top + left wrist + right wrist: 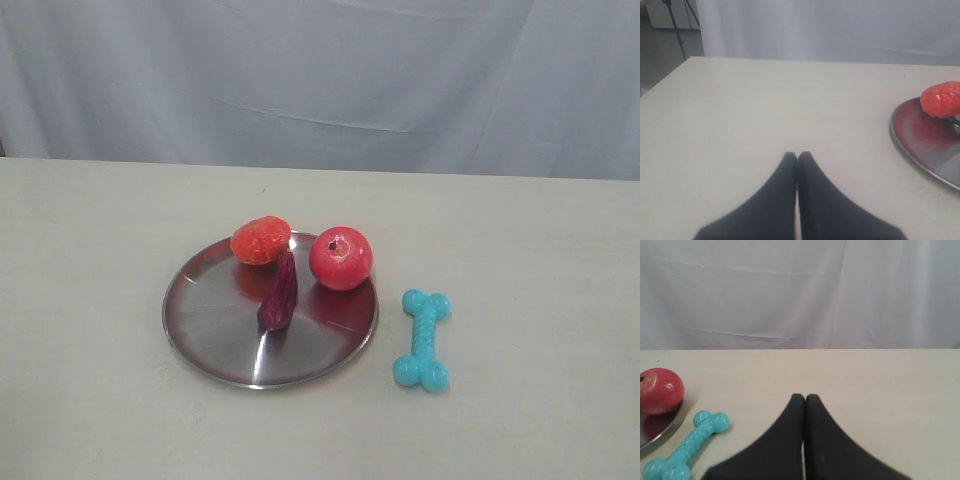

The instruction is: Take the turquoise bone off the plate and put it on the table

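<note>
The turquoise bone (423, 339) lies flat on the beige table (520, 260), just right of the silver plate (215, 320) and apart from its rim. The right wrist view shows the bone (687, 444) beside the plate's edge (660, 432). My right gripper (804, 399) is shut with nothing in it, hovering over bare table to the side of the bone. My left gripper (797, 156) is shut and empty, over bare table on the other side of the plate (920, 145). Neither gripper shows in the exterior view.
On the plate sit a red apple (341, 258), an orange-red strawberry-like toy (261, 240) and a dark purple elongated piece (280, 293). A white curtain (320, 80) hangs behind the table's far edge. A tripod leg (676, 25) stands beyond the table's left corner.
</note>
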